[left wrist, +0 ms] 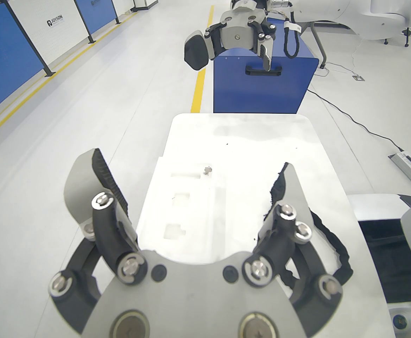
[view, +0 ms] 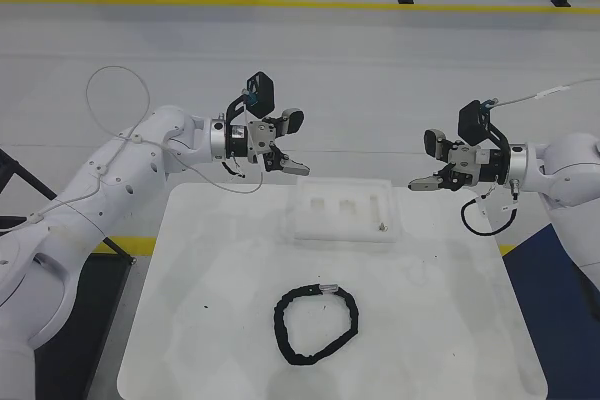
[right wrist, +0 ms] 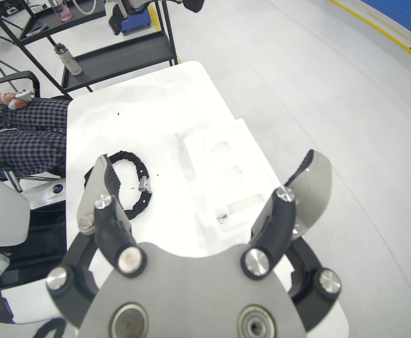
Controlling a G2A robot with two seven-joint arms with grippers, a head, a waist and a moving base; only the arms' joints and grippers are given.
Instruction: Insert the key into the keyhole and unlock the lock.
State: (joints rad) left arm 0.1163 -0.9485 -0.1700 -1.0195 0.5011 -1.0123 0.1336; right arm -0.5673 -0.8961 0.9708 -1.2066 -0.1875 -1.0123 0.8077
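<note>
Two claws hang open and empty along the worktop's [view: 230, 330] far edge, their tips turned toward each other. The left claw [view: 298, 146] is by the left end of a white tray [view: 330, 232], and the right claw [view: 426, 163] is near the worktop's far-right corner, just past the tray's right end.

The tray lies lengthwise against the far edge between them. The key [view: 383, 227] rests on the tray's right end, on the side facing the worktop's middle. That places it below and just inward of the right claw. The left claw would have to cross the tray's whole length to reach it, so the right arm is plainly the nearer. The key is too small to read its long axis, so the wrist angle for the pick cannot be set from here.

Further out is the lock [view: 317, 320], a black sleeved chain loop. It lies flat mid-worktop toward the near edge, well apart from the tray and from both claws. Its metal barrel [view: 327, 289] sits on the side of the loop facing the tray, with its long axis roughly parallel to the far edge. I cannot tell which end holds the keyhole.

Nothing is gripped, so the task looks unstarted. The opening move is probably the right claw descending onto the key.
</note>
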